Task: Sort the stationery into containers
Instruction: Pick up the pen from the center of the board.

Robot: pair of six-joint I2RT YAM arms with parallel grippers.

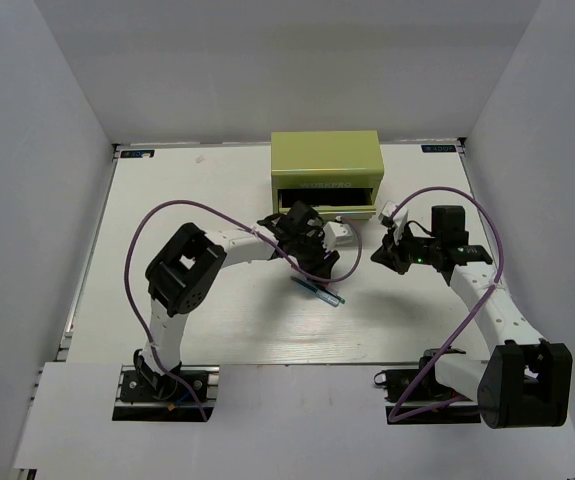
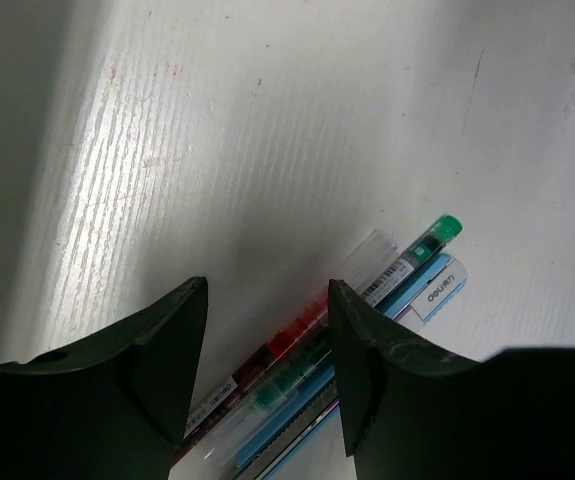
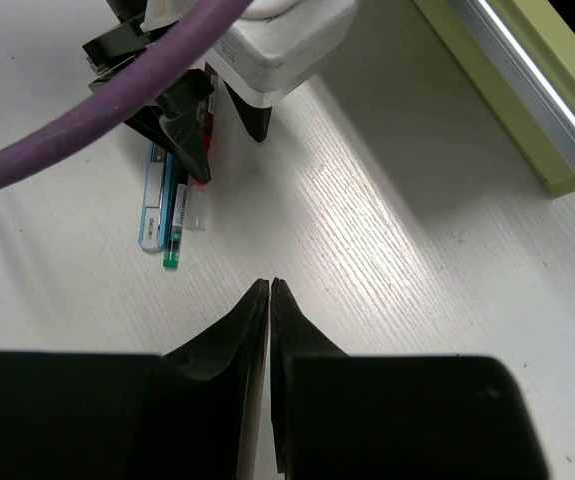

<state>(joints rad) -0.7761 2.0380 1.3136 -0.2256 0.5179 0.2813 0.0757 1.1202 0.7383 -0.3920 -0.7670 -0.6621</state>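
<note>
Two pens and a utility knife lie side by side in a tight bunch on the table [image 1: 217,310] in front of the chest: a red pen [image 2: 292,340], a teal-green pen [image 2: 437,235] and a pale blue knife [image 2: 437,290]. From above the bunch [image 1: 319,293] is a short slanted streak. My left gripper [image 2: 267,290] is low over it and open. The red pen lies between its fingers [image 2: 172,360], and the right finger covers part of the green pen and the blue knife. My right gripper [image 3: 269,285] is shut and empty, hovering right of the pens [image 3: 170,215].
The yellow-green chest [image 1: 325,160] stands at the back middle with one drawer [image 1: 327,211] pulled out toward me. Its silver handle strip [image 3: 527,80] shows in the right wrist view. A purple cable [image 3: 87,110] crosses that view. White walls enclose the table.
</note>
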